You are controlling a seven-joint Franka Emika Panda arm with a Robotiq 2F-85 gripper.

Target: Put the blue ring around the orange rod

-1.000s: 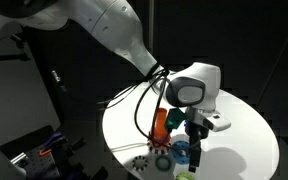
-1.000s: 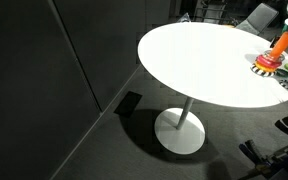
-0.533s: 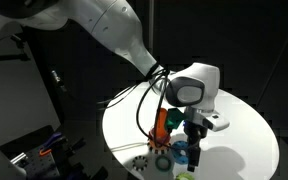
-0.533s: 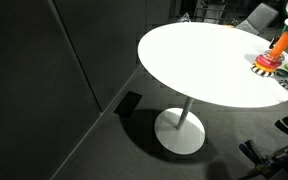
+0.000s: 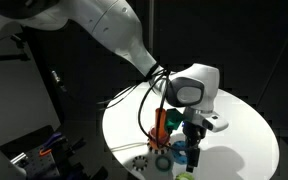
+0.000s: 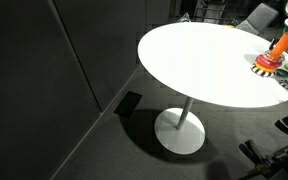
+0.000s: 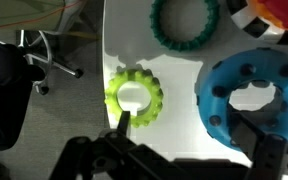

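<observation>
The blue ring (image 7: 246,95) lies flat on the white table (image 7: 174,110), thick and bright blue with black dots on its face. It also shows in an exterior view (image 5: 181,153). The orange rod (image 5: 161,124) stands upright on its red base just behind the ring, and shows at the table's far edge in an exterior view (image 6: 282,44). My gripper (image 7: 187,125) is open and low over the table. One fingertip (image 7: 122,120) is next to a lime toothed ring (image 7: 134,97). The other finger (image 7: 254,135) sits at the blue ring's hole. The jaws straddle the ring's near side.
A teal toothed ring (image 7: 184,22) lies beyond the lime one. A white toothed ring (image 5: 142,165) lies near the table's edge (image 5: 124,150). Black cables hang beside the rod (image 5: 144,105). An office chair (image 7: 24,60) stands on the floor beside the table.
</observation>
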